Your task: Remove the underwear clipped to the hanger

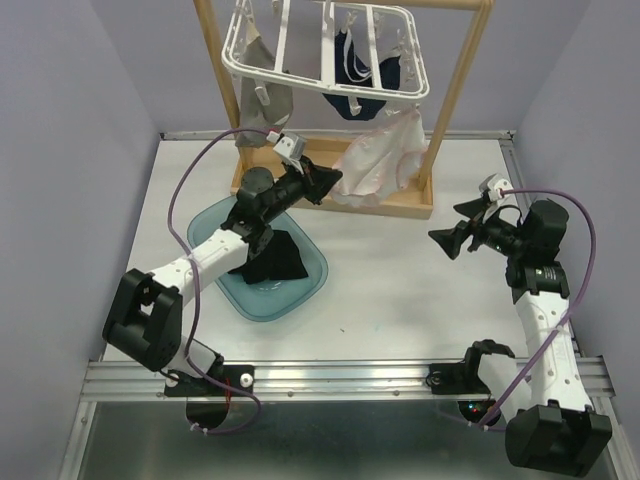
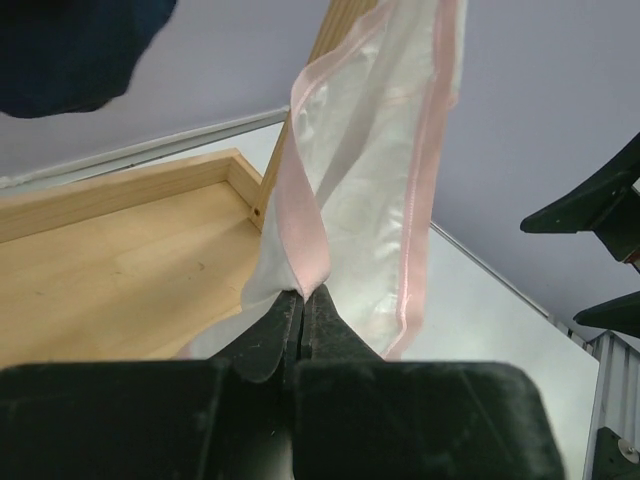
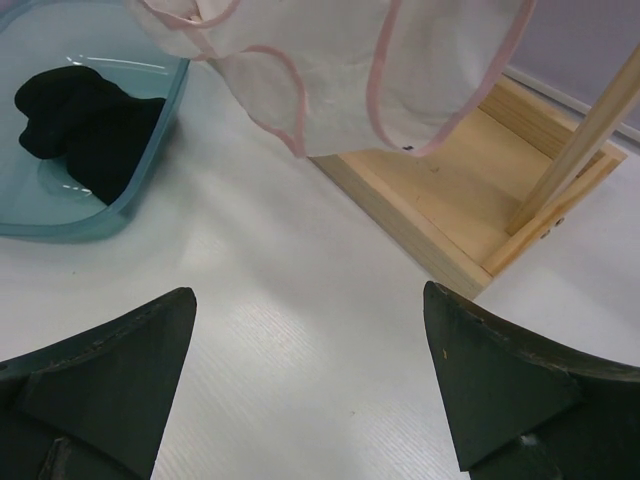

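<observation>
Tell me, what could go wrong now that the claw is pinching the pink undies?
1. The left claw grips only a thin edge of the pink underwear, so the cloth might slip out when pulled.
2. The underwear hangs from the hanger, so a hard tug could swing or tip the hanger on the wooden stand.

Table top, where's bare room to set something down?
Bare table lies between the teal tray, the wooden stand's base and the right arm's open fingers, down to the near rail. Crowded: the left side, with tray and left arm, and under the hanger.
</observation>
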